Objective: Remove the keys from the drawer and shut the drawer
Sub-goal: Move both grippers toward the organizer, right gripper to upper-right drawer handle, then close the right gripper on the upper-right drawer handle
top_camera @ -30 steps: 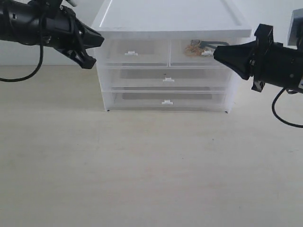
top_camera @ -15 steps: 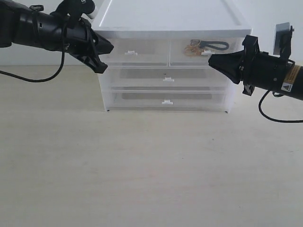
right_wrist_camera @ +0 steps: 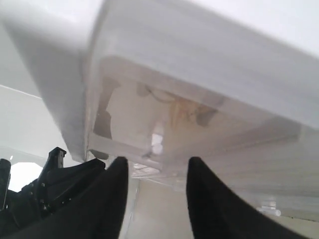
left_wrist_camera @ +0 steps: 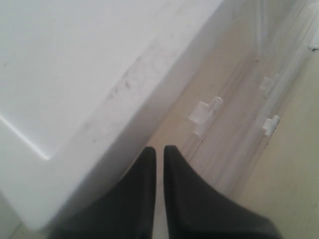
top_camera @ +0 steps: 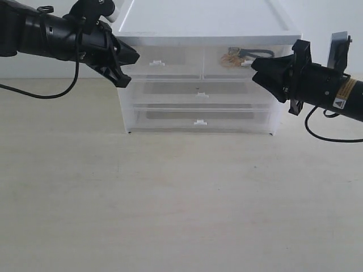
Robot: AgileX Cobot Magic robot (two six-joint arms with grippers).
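Keys point(top_camera: 232, 57) lie in the shut drawer point(top_camera: 241, 71), upper right of frame; probably light, loose metal, best pinched at the cord loop point(top_camera: 260, 54). Right end effector point(right_wrist_camera: 157, 164) released, left end effector point(left_wrist_camera: 159, 149) clenched empty.

Bare worktop point(top_camera: 181, 204) spreads wide before the white drawer unit point(top_camera: 198, 107), open room for either arm. The left pincer point(left_wrist_camera: 160, 149), fingers pressed nearly together, crowds the unit's upper left corner beside the upper left drawer point(top_camera: 170, 68). The right pincer point(top_camera: 254, 69), fingers apart, stands just before the white tab handle point(top_camera: 247, 64) of the upper right drawer point(top_camera: 218, 69), whose shut clear front walls off the keys point(top_camera: 231, 57) beneath the unit's overhanging top point(top_camera: 198, 22).
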